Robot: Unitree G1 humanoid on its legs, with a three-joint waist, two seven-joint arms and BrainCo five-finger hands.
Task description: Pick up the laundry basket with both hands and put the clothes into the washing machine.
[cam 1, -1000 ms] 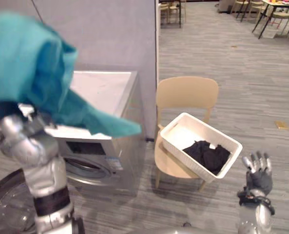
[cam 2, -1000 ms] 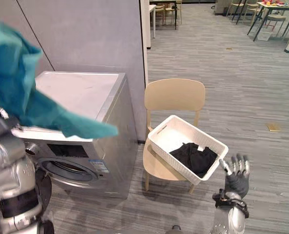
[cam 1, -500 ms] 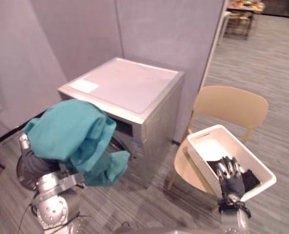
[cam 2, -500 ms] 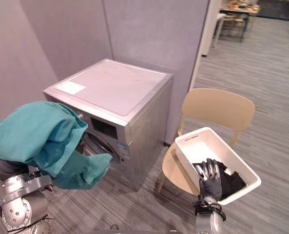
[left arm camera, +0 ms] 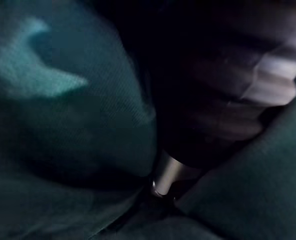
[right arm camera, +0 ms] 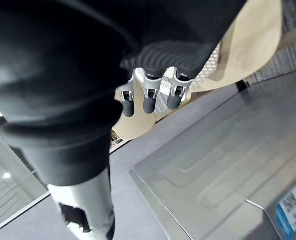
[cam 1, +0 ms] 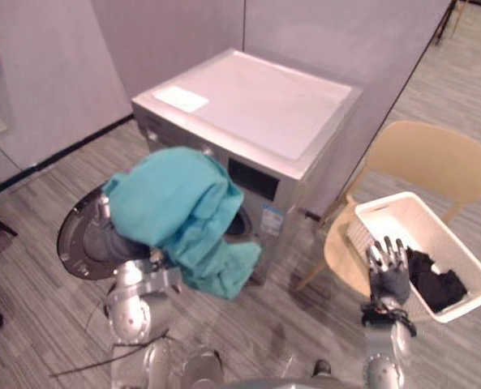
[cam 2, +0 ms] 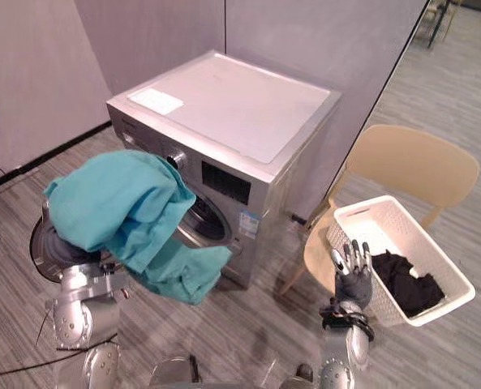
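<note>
Cloth (cam 2: pixel 118 207) draped over left hand (left arm camera: pixel 212 115), grip hidden, right hand (cam 2: pixel 354 279) spread, empty, beside basket (cam 2: pixel 440 243).

Before you, the grey plank floor (cam 2: pixel 244 318) runs across the lower frame. The silver washing machine (cam 2: pixel 232 105) stands on it at upper centre, backed against grey wall panels, its round door (cam 1: pixel 76 243) swung open toward the lower left. At right, a pale wooden chair (cam 2: pixel 414 166) stands on the floor just beside the machine. The white laundry basket (cam 2: pixel 362 212) rests on its seat, dark clothes (cam 2: pixel 404 284) heaped at its near end.
</note>
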